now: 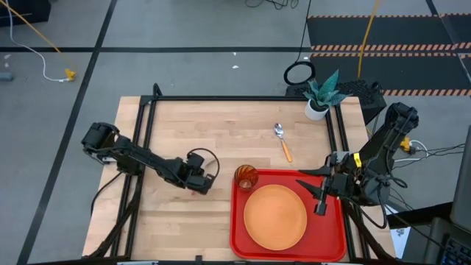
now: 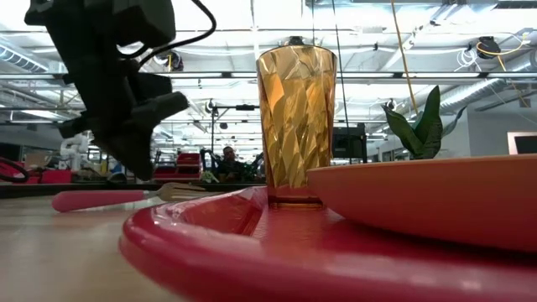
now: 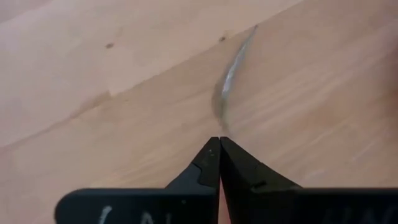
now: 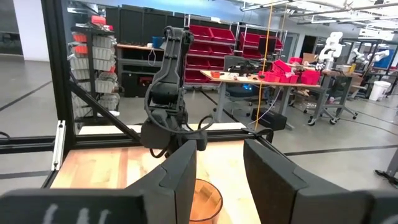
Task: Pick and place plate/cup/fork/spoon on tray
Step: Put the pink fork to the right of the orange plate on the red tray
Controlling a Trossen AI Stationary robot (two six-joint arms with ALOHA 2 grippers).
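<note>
Low over the bare wood, my left pincer (image 1: 200, 182) sits with its fingers (image 3: 211, 163) pressed together and nothing between them, just left of the tray (image 1: 239, 228). I see the fork (image 2: 109, 199) lying flat on the desk (image 1: 213, 132) close by that pincer in the low view. Over the tray's right rim my right pincer (image 1: 315, 193) hangs with its fingers (image 4: 180, 171) spread and empty. On the tray, the plate (image 1: 275, 216) lies flat and the cup (image 1: 246, 177) stands upright in the far left corner. Farther back, the spoon (image 1: 282, 142) rests on the desk, close behind the tray.
</note>
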